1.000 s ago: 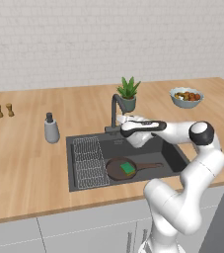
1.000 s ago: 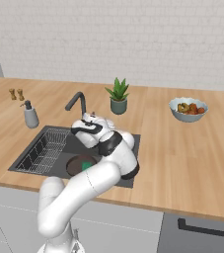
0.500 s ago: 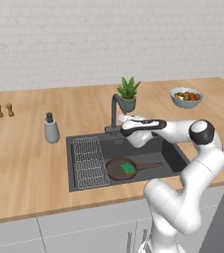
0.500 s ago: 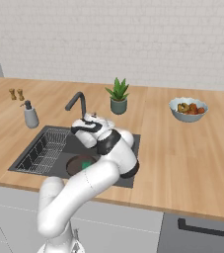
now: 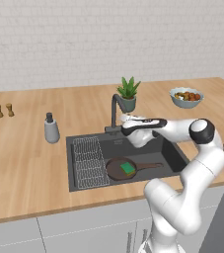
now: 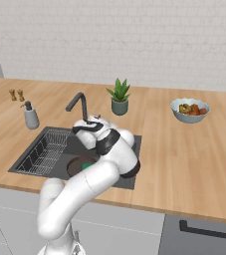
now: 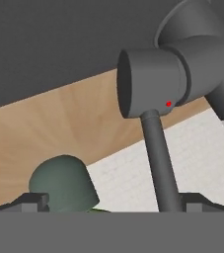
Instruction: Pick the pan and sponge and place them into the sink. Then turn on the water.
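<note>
Counter: wooden, carries all items.
Sink: recessed near the counter's front edge.
Pan: in the sink, beside the rack.
Gripper: jaws spread wide, grasping nothing (at the faucet base).
Sponge: green, lying in the pan.

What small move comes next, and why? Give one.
Probably nudge the open end effector sideways against the faucet lever to start the water: the pan and sponge already lie in the sink, and the lever stands between the fingertips.
</note>
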Tool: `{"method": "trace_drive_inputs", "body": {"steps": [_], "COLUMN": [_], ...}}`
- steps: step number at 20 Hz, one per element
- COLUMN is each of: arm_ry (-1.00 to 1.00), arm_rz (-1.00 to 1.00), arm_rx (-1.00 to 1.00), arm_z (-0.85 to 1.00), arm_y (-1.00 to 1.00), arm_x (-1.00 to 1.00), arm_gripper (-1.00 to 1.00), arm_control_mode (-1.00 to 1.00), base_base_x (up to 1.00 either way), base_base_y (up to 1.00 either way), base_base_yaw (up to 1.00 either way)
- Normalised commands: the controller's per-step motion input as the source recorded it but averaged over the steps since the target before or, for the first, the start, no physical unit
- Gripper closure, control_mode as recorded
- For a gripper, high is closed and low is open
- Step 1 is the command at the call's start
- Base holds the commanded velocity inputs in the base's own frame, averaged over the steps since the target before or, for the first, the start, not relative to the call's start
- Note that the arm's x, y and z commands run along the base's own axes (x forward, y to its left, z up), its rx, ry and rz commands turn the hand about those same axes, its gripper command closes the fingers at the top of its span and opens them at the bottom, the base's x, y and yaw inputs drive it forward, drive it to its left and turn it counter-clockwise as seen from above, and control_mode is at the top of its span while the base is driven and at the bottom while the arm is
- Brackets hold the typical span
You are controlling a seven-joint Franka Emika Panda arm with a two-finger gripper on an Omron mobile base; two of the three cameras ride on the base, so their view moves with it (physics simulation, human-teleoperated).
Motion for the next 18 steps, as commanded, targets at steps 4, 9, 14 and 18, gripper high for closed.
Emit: {"method": "trace_drive_inputs", "body": {"steps": [4,9,14,18], "arm_ry": [0.0,0.0,0.0,0.0], "arm_rz": [-0.06,-0.05,-0.05,-0.05], "arm_rx": [-0.04,-0.04,-0.04,-0.04], "arm_z": [0.0,0.0,0.0,0.0], "arm_y": [-0.36,-0.38,-0.38,-0.41], "arm_x": [0.0,0.0,0.0,0.0], "arm_gripper": [-1.0,-1.0,-1.0,-1.0], "arm_control_mode": [-1.0,-1.0,-1.0,-1.0], "base_base_x": [0.0,0.0,0.0,0.0], "base_base_y": [0.0,0.0,0.0,0.0], "base_base_yaw": [0.0,0.0,0.0,0.0]}}
